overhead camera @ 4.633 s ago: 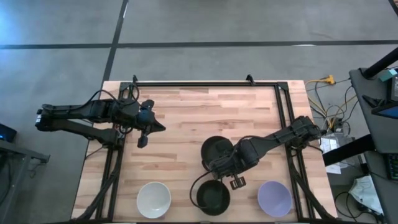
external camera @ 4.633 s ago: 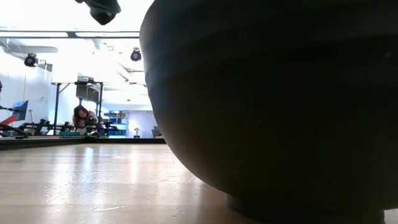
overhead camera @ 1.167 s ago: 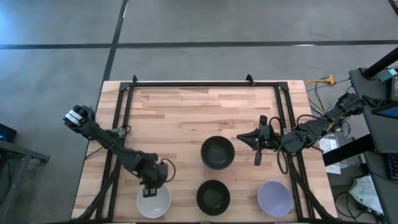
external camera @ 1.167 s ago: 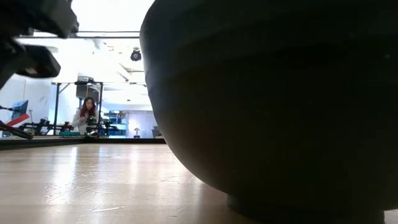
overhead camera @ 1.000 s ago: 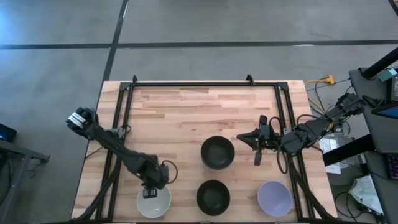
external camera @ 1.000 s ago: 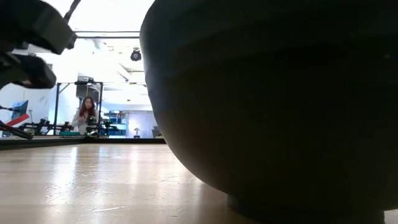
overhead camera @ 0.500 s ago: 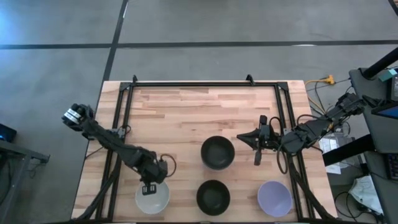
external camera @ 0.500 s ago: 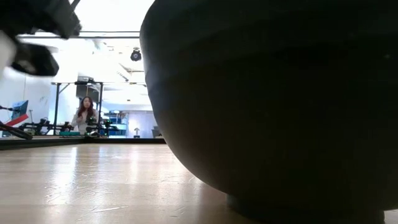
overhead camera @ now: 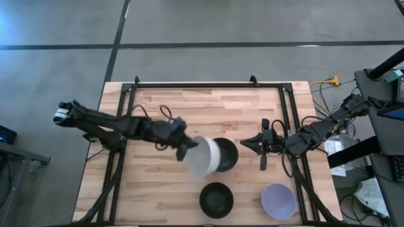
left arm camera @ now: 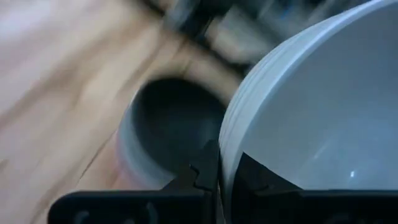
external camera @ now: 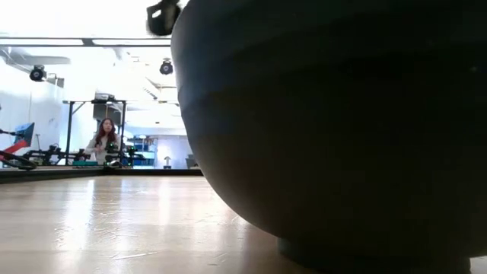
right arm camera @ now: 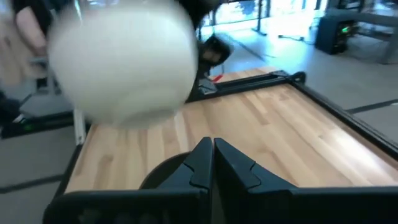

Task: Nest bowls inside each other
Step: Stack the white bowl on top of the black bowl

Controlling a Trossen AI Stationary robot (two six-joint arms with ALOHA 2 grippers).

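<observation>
My left gripper is shut on a white bowl and holds it in the air, partly over the middle black bowl. That black bowl stands on its foot at the table's middle and also shows in the left wrist view. A second black bowl and a lavender bowl stand at the near edge. My right gripper hovers shut to the right of the middle black bowl, with nothing in it. My left gripper pinches the white bowl's rim, one finger outside the wall and the other inside. The fingers come slanting from the table's left. The bowl is lifted clear and tipped on its side, its round underside facing the right arm.
A black metal frame runs round the table's far and side edges. In the low view the near black bowl fills most of the picture. Bare wood lies at the table's far half and near left. A person stands far off in the room.
My left gripper has taken hold of the white bowl at the table's near left, lifted it clear and swung it up and toward the right and far side, to the middle black bowl. The bowl has tipped from upright onto its side.
</observation>
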